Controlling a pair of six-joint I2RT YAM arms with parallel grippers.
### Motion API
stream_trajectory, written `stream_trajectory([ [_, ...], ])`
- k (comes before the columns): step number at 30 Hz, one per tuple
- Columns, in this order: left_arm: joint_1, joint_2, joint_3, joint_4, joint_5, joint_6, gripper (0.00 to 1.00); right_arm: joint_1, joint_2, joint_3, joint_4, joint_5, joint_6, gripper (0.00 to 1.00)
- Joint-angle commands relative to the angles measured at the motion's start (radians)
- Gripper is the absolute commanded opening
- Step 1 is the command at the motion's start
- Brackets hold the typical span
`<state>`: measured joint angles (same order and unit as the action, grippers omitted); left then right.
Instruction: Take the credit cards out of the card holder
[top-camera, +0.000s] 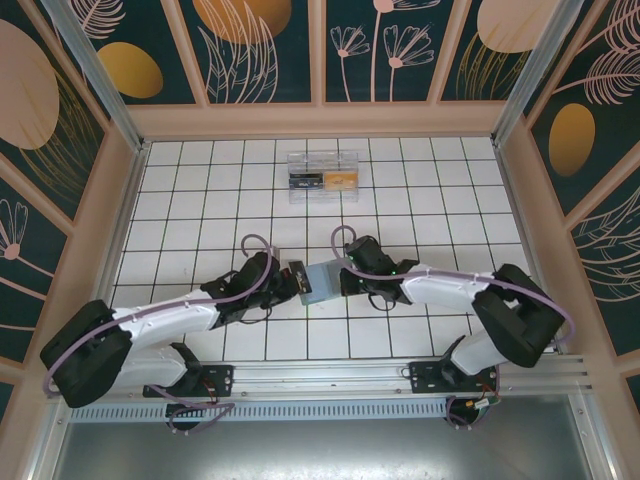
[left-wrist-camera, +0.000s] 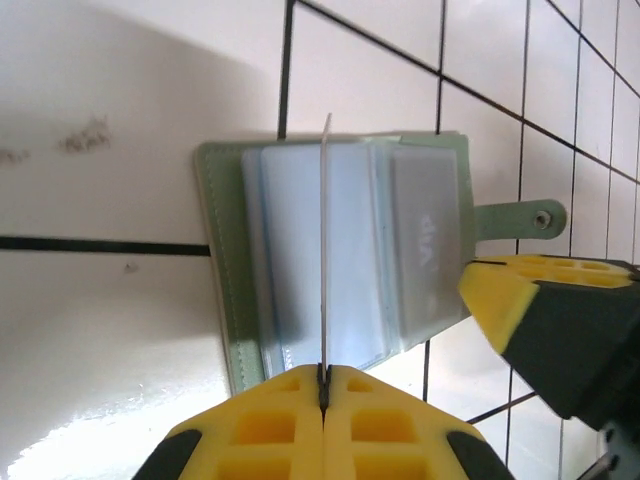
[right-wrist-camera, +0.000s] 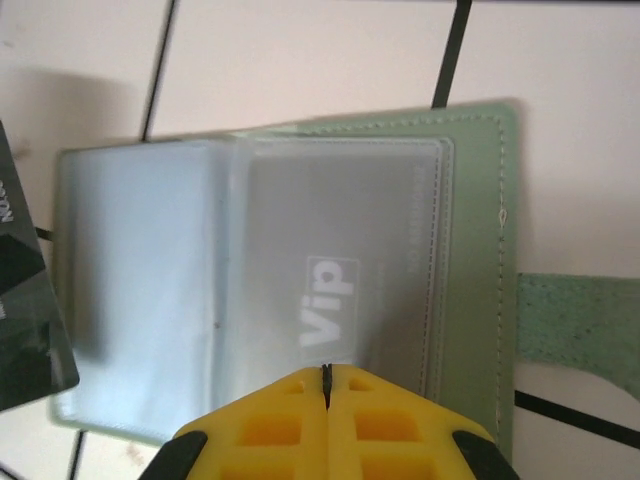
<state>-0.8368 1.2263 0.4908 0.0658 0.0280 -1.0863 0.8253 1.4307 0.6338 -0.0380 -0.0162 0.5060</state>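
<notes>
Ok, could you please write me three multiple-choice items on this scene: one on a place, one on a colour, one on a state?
1. Where is the clear box? A) at the far side B) at the near edge C) against the left wall
2. The card holder is, on its outside: A) red B) grey-green C) yellow
3. The left fingers are: A) wide open B) shut on a thin card C) shut on the box

Key: 1 A, it lies toward the back in the top view; 2 B, its cover edge shows green; 3 B, the card stands edge-on in their closed grip.
</notes>
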Motion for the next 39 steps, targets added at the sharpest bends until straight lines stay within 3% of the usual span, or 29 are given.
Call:
stream_trajectory([
  [1, 0.005, -0.046, 0.092, -0.166, -0.103, 0.139, 0.00, 0.009, -0.125, -0.006, 0.005, 0.066, -0.004, 0.08],
  [4, 0.005, -0.049, 0.169, -0.255, -0.178, 0.232, 0.01, 0.009, -0.208, -0.017, 0.005, 0.106, -0.018, 0.15],
  [8, 0.006, -0.020, 0.285, -0.372, -0.318, 0.383, 0.04, 0.008, -0.333, -0.062, 0.014, 0.168, -0.019, 0.31],
  [13, 0.005, 0.033, 0.362, -0.372, -0.398, 0.663, 0.00, 0.008, -0.520, -0.145, 0.036, 0.227, -0.004, 0.56],
  [15, 0.005, 0.066, 0.396, -0.366, -0.436, 0.800, 0.00, 0.008, -0.601, -0.188, 0.045, 0.253, -0.001, 0.73],
  [17, 0.005, 0.107, 0.434, -0.372, -0.464, 0.903, 0.00, 0.008, -0.673, -0.224, 0.045, 0.276, 0.000, 0.84],
  [24, 0.006, 0.308, 0.581, -0.348, -0.568, 1.267, 0.00, 0.006, -0.842, -0.304, 0.031, 0.360, 0.043, 0.99],
  [28, 0.009, 0.387, 0.623, -0.281, -0.591, 1.552, 0.00, 0.005, -0.902, -0.337, 0.025, 0.382, 0.056, 0.99],
  [30, 0.022, 0.403, 0.621, -0.236, -0.540, 1.701, 0.00, 0.005, -0.923, -0.342, 0.008, 0.396, 0.072, 0.99],
  [35, 0.073, 0.462, 0.681, -0.178, -0.502, 1.872, 0.00, 0.003, -0.957, -0.356, 0.002, 0.389, 0.071, 0.99],
  [39, 0.113, 0.552, 0.732, -0.161, -0.532, 1.997, 0.00, 0.000, -0.960, -0.360, 0.003, 0.383, 0.068, 0.99],
])
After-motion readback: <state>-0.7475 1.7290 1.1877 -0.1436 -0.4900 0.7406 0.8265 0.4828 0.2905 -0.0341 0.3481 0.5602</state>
